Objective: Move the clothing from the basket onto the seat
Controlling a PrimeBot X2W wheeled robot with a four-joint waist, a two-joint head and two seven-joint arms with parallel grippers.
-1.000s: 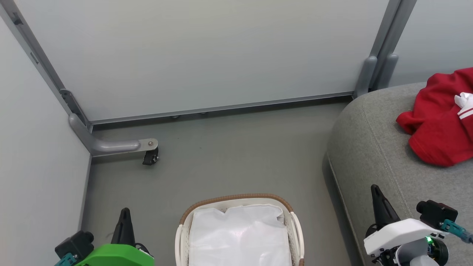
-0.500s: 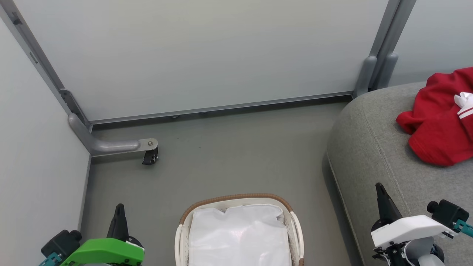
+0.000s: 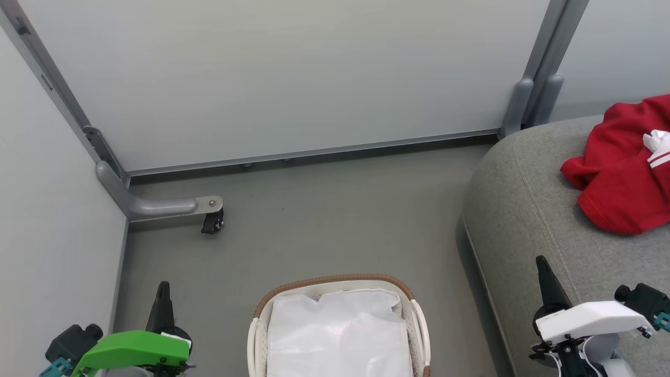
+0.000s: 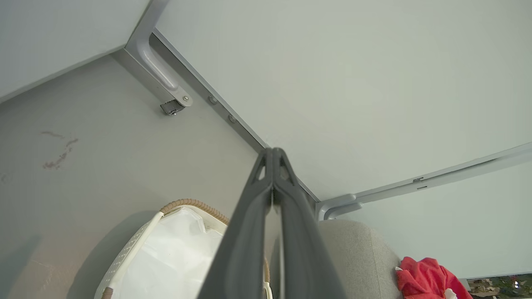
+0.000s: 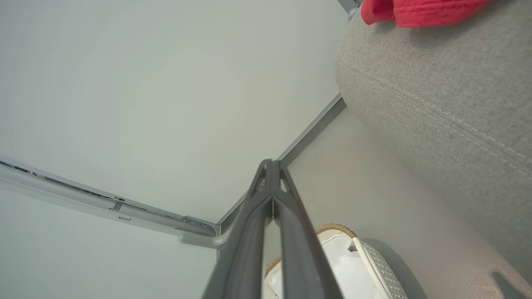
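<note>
One basket between left hand, right hand

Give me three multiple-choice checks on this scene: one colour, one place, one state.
1. What colour is the rim of the basket? A blue; B brown; C black.
2. Where does the clothing lie? A in the basket; B draped over its rim; C on the seat.
3. How does the left tool stand? A shut, empty; B wide open; C shut on the clothing.
Key: 1 B, the woven band is brown; 2 C, the red heap rests on the grey cushion; 3 A, its fingers meet with nothing between them.
</note>
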